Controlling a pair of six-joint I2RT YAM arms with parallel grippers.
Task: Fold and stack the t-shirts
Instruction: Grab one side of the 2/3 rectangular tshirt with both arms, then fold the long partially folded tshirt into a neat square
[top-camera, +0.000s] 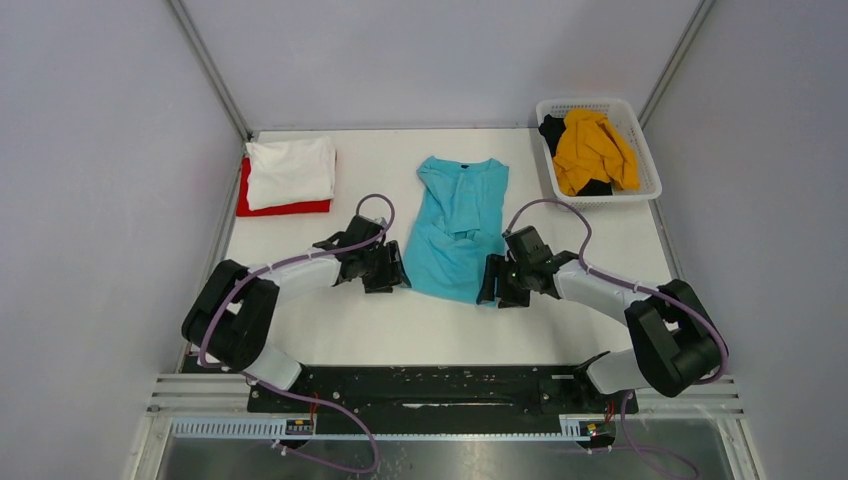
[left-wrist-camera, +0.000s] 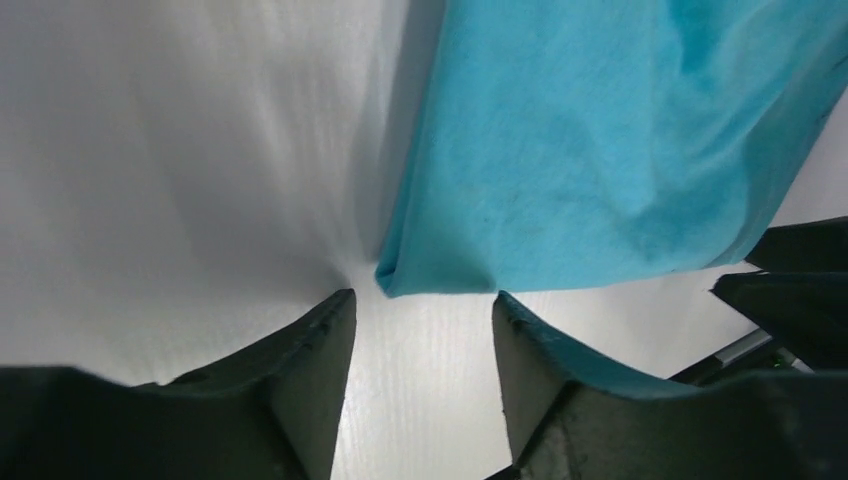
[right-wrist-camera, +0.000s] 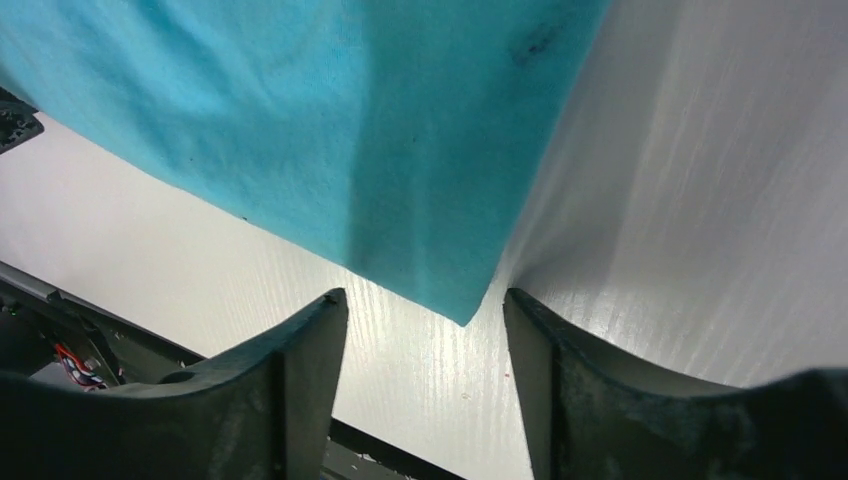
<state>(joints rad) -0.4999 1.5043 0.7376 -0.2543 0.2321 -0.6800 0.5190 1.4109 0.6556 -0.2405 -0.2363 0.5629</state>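
Arms reach from the near edge of the worktop (top-camera: 400, 330) toward its middle, each low over the surface. The left tool (left-wrist-camera: 420, 300) stands wide, its two fingers spread with the near left hem corner of the teal shirt (top-camera: 460, 225) lying just ahead of the gap, not gripped. The right tool (right-wrist-camera: 425, 300) is likewise wide, with the near right hem corner pointing into the space between its fingers and nothing held. The teal shirt lies mid-worktop between the two tools, hem toward the arms and collar away, its upper part rumpled. Farther back on the left, a folded white shirt (top-camera: 290, 170) rests on a folded red shirt (top-camera: 285, 208). At the far right corner a white basket (top-camera: 598, 103) holds a crumpled yellow shirt (top-camera: 595, 150) on top of a black shirt (top-camera: 552, 130).
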